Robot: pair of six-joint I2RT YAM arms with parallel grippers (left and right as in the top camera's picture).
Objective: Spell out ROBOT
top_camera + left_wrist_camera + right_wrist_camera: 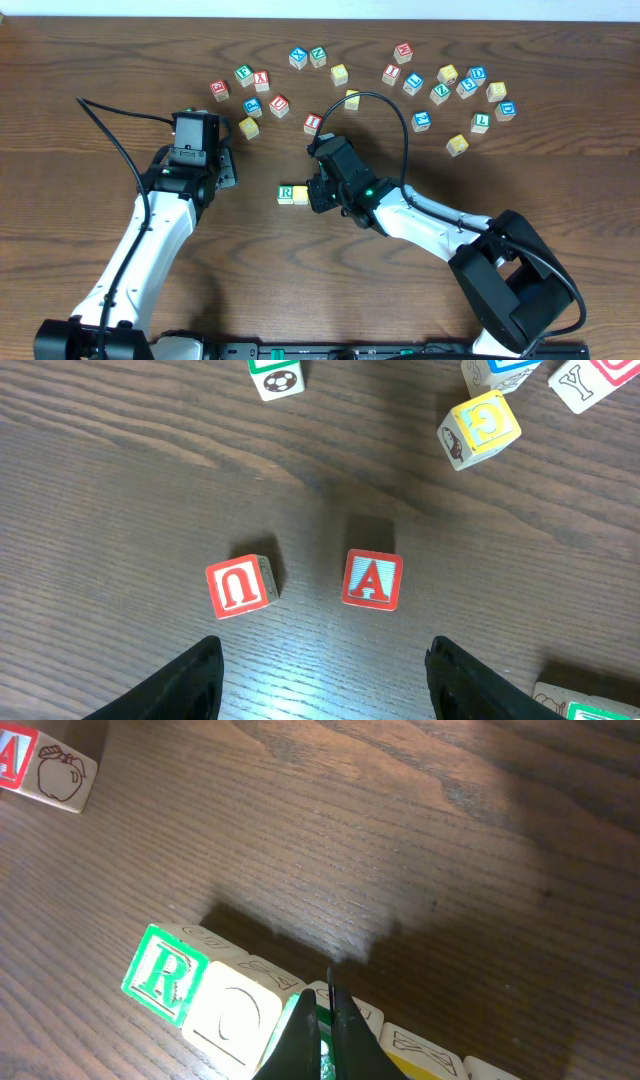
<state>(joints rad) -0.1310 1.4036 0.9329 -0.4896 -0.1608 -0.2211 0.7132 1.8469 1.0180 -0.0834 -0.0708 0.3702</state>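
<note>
A row of cubes lies at mid-table. The green R cube (163,974) (286,193) is its left end. Beside it sits a pale cube with an O-like curve (235,1020), which looks yellow from overhead (301,194). Then comes a green-edged cube (297,1020) whose letter is hidden by my fingers. After it come a yellow-sided cube (420,1060) and the corner of one more (485,1072). My right gripper (331,992) (318,190) is shut and holds nothing, its tips right over the green-edged cube. My left gripper (325,660) (227,168) is open over bare wood, left of the row.
A red U cube (240,585) and a red A cube (372,578) lie just ahead of the left fingers, with a yellow cube (480,425) beyond. Several loose letter cubes spread along the far side (470,85). A cube with an apple drawing (60,775) lies far left.
</note>
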